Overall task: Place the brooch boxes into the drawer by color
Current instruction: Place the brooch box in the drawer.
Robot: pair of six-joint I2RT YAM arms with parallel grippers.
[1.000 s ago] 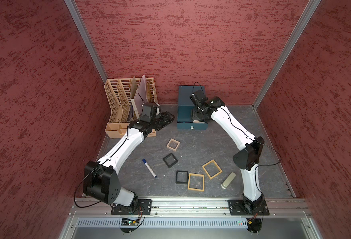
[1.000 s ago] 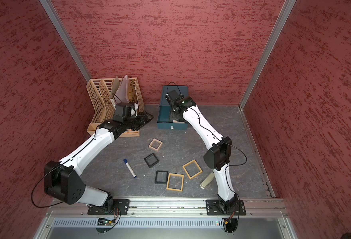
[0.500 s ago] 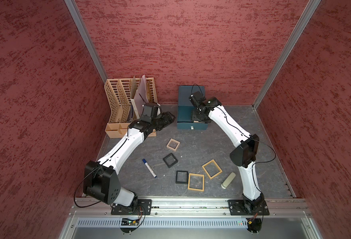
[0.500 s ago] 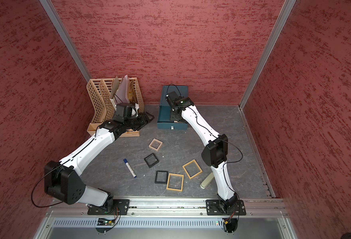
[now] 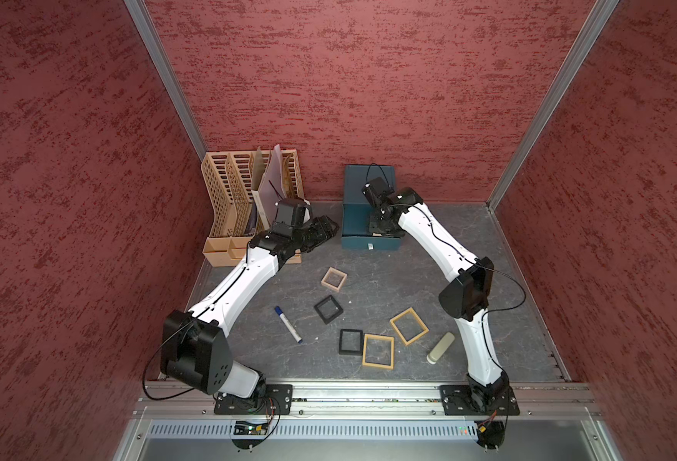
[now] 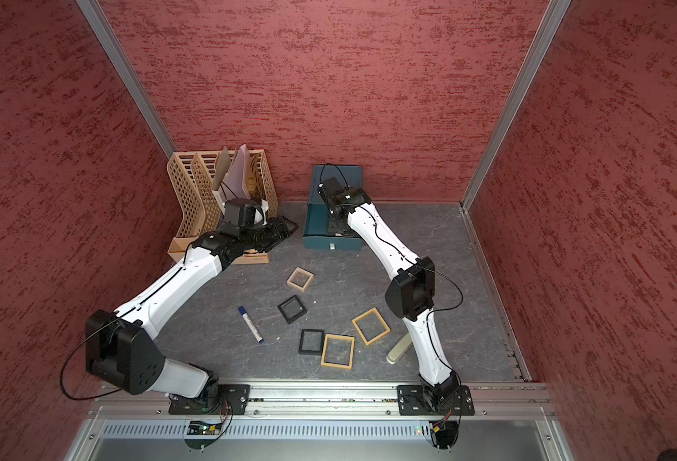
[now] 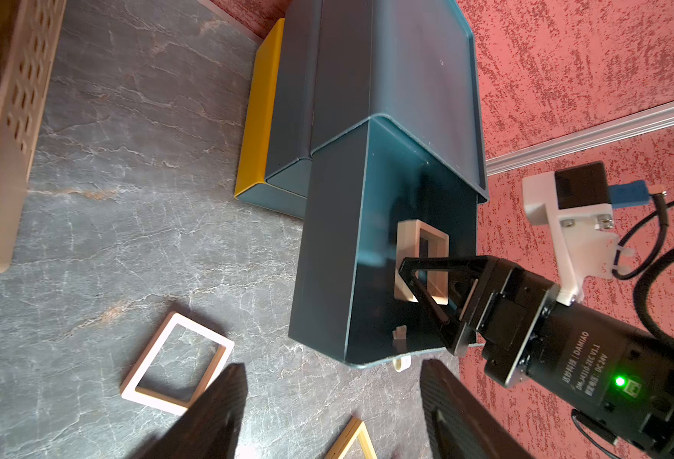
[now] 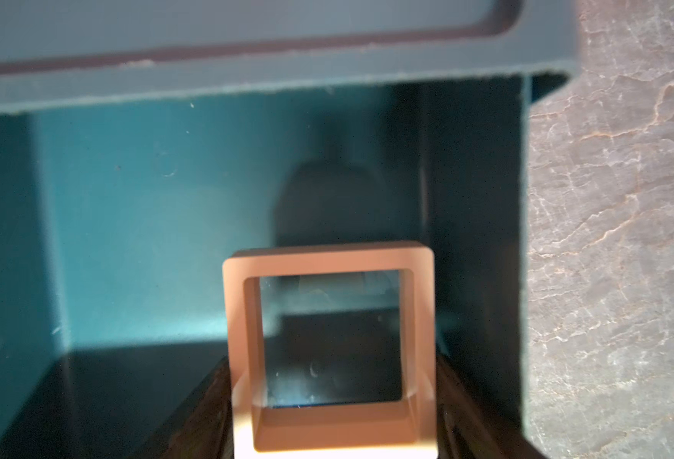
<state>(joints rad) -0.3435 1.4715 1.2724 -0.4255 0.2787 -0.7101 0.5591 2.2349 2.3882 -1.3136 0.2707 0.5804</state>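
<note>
Five brooch boxes lie loose on the grey marbled worktop (image 5: 416,271): one pale beige box (image 5: 333,279), two black boxes (image 5: 328,309) (image 5: 350,342), two larger tan-yellow boxes (image 5: 377,351) (image 5: 408,326). My right pincer (image 8: 332,367) is clamped on the sixth, a beige frame (image 8: 329,256) with a clear centre, inside the pulled-out top level of the smooth teal drawer (image 7: 329,246). My left pincer (image 7: 333,367) hangs apart, empty. Sorting is barely started.
</note>
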